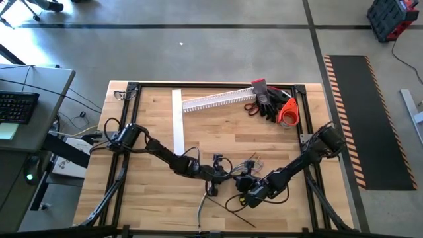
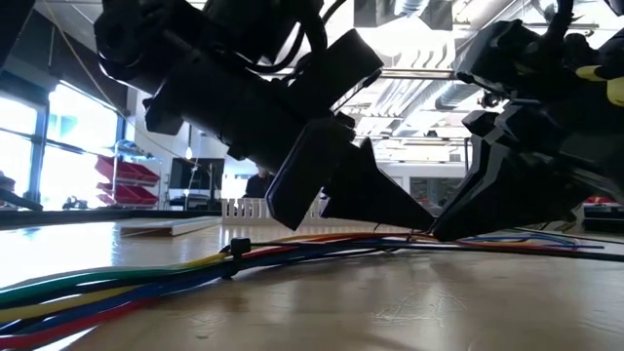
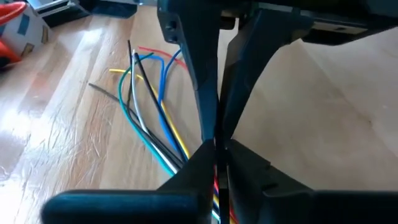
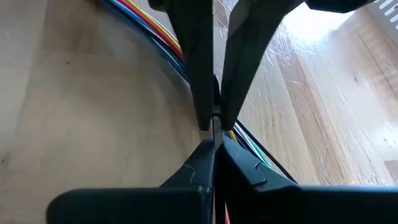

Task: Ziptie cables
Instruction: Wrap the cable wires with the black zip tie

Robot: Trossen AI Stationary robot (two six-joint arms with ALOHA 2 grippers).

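From the left: my left arm reaches low across the bench (image 1: 152,198), and my left gripper (image 1: 221,173) is pinched down on the cables (image 2: 146,278) near the front middle. In my left wrist view the fingers meet tip to tip with the coloured wires running right in between them, so I'm holding the bundle there. A ziptie (image 2: 237,248) already rings the bundle, out toward its free end in the low view.

Moving right: my right gripper (image 1: 250,192) sits just beside the left one, also fully closed, tips together over the same run of wires. I can't tell whether it has the wires themselves or a thin black strip.

Beyond the two of us the wires fan out loose on the wood: red, blue, yellow, white, green, black.

My read: we're mid-tie, both grippers steadying the bundle at one spot. Next call is keeping the left pinch firm while the right draws a tie snug, without letting the strands splay.
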